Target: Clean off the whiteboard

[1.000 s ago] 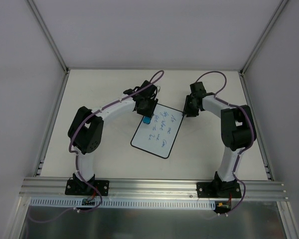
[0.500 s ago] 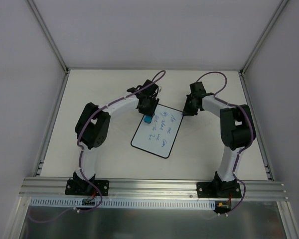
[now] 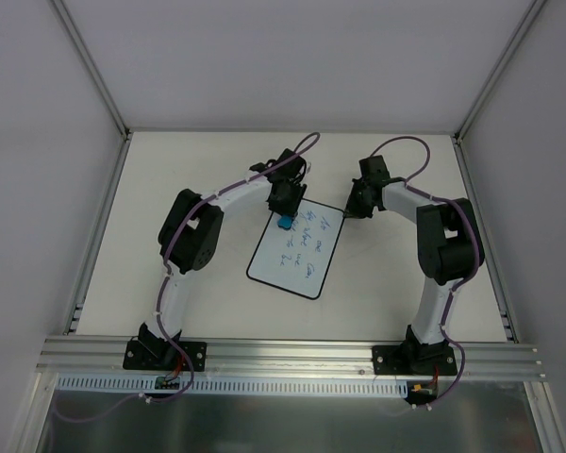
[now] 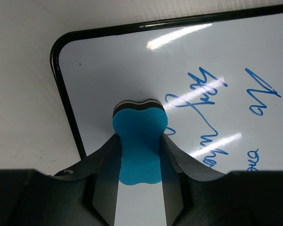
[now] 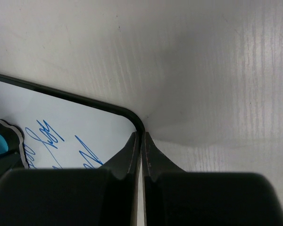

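Note:
The whiteboard (image 3: 300, 257) lies tilted at the table's middle, with blue handwriting over most of it. My left gripper (image 3: 284, 215) is shut on the blue eraser (image 3: 285, 224) and presses it on the board near its far left corner. In the left wrist view the eraser (image 4: 139, 141) sits between the fingers, next to the writing on the whiteboard (image 4: 132, 66). My right gripper (image 3: 351, 213) is shut on the board's far right corner. In the right wrist view its fingers (image 5: 132, 150) pinch the black rim of the whiteboard (image 5: 61, 117).
The white table (image 3: 208, 160) has grey walls on three sides and a metal rail (image 3: 283, 354) along the near edge. Both arm bases stand on that rail. Purple cables loop over both arms.
My left gripper has slid the eraser a little to the right and away on the board, and the left elbow has swung right. The right arm has not moved.

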